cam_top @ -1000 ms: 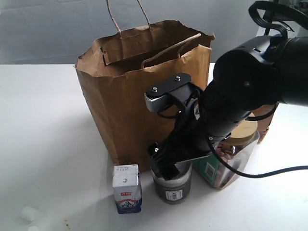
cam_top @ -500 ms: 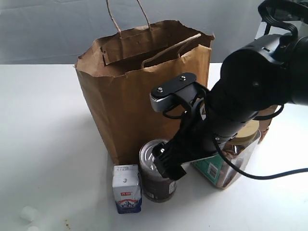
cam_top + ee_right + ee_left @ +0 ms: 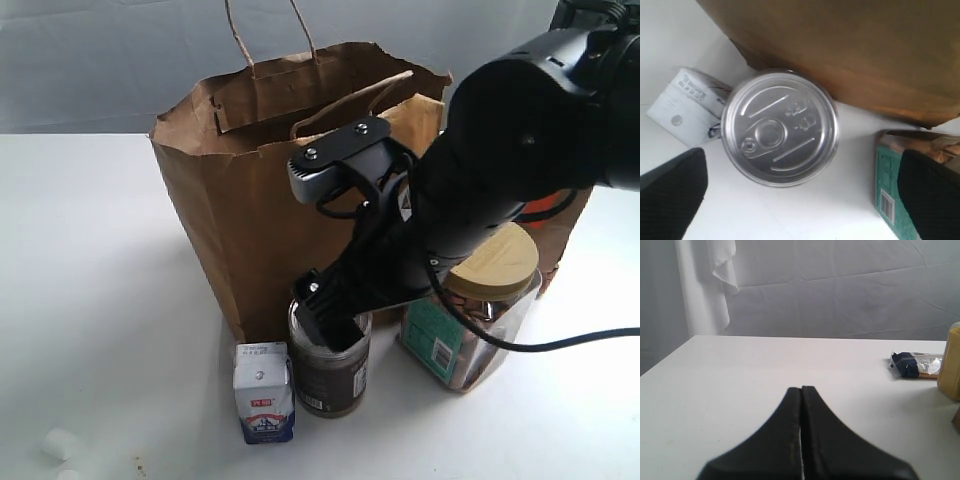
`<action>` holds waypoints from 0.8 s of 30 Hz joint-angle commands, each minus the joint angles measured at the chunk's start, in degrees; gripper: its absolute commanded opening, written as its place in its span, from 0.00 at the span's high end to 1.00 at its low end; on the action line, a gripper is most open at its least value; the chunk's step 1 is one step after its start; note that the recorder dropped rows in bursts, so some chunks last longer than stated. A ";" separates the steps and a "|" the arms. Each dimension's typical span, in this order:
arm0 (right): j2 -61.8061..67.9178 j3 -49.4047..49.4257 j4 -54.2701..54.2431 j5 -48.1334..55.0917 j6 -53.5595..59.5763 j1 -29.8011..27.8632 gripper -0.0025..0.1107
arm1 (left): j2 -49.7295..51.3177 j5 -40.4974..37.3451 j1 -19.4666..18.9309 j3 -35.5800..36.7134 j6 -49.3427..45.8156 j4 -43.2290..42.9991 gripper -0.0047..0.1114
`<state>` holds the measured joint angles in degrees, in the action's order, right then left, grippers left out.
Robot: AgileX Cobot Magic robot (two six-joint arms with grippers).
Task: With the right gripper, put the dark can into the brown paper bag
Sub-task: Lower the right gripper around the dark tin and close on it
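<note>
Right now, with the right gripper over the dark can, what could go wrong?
The small carton and the clear jar stand close beside the dark can; the right gripper could bump them while closing.
The brown paper bag is tall, so a low lift might catch its rim.

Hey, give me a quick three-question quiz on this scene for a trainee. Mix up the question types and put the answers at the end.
1. True or false: the right gripper is shut on the dark can.
2. What stands beside the dark can, on the side away from the clear jar? A) a small carton B) a banana C) a mug
3. Fill in: the left gripper has its fingers ___.
Key: 1, false: its fingers are apart, one on either side of the can. 2, A. 3, shut.
</note>
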<state>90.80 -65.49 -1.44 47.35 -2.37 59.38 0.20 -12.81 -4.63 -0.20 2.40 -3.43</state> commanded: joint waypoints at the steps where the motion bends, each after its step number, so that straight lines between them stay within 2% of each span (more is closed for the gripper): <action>1: -0.39 -0.31 -0.06 -1.82 0.56 1.33 0.14 | -0.20 0.53 -0.10 0.20 0.21 -0.15 0.96; 21: 7.91 -0.31 0.94 -6.19 0.46 2.42 0.14 | -0.20 0.53 -0.10 0.20 0.21 -0.15 0.96; 23: 8.14 -0.31 1.44 -7.40 0.46 2.42 0.17 | -0.20 0.53 -0.10 0.20 0.21 -0.15 0.96; 24: 8.27 -0.31 1.44 -7.54 0.46 2.42 0.22 | -0.20 0.53 -0.10 0.20 0.21 -0.15 0.96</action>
<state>98.93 -65.57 -0.96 40.90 -2.14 61.69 0.20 -12.81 -4.63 -0.20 2.40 -3.43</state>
